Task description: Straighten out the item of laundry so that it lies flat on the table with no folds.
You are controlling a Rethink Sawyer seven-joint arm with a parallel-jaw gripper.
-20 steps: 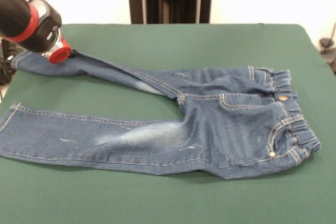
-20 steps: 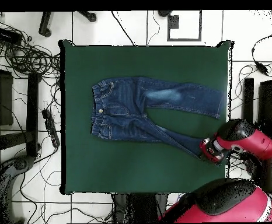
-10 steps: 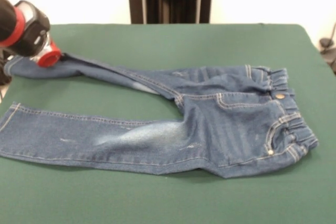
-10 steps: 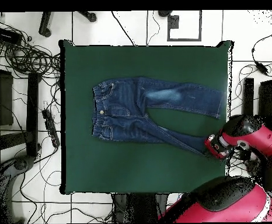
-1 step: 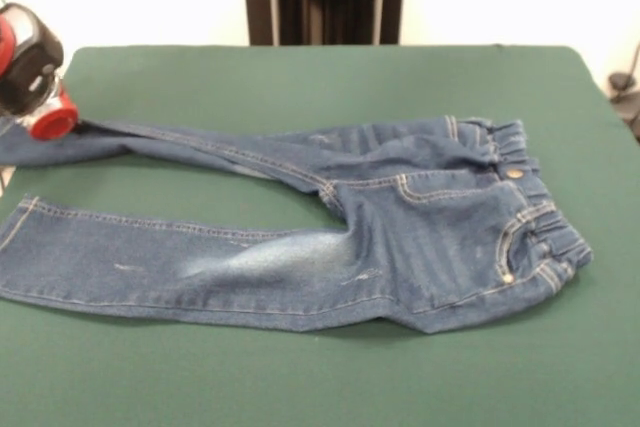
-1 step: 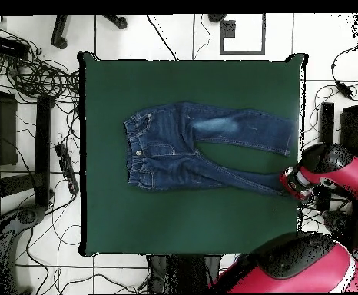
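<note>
The item of laundry, small blue jeans, lies on the green table with its gathered waistband to the right in the front view. One leg lies flat along the near side, with a pale patch. The other leg is stretched thin and taut toward the table's left edge, where my gripper is shut on its cuff. The arm's red ring hides the fingers. In the overhead view the jeans point right, and the gripper sits at the right edge of the table.
The gripper is right at the table's edge, partly beyond it. In the overhead view, cables and black stands cover the floor to the left. The robot's red base bulks at the bottom right.
The gripper has pulled the far leg's cuff outward to the table edge, drawing that leg straight. The waistband has slid along with it, but the near leg's lower part has stayed in place.
</note>
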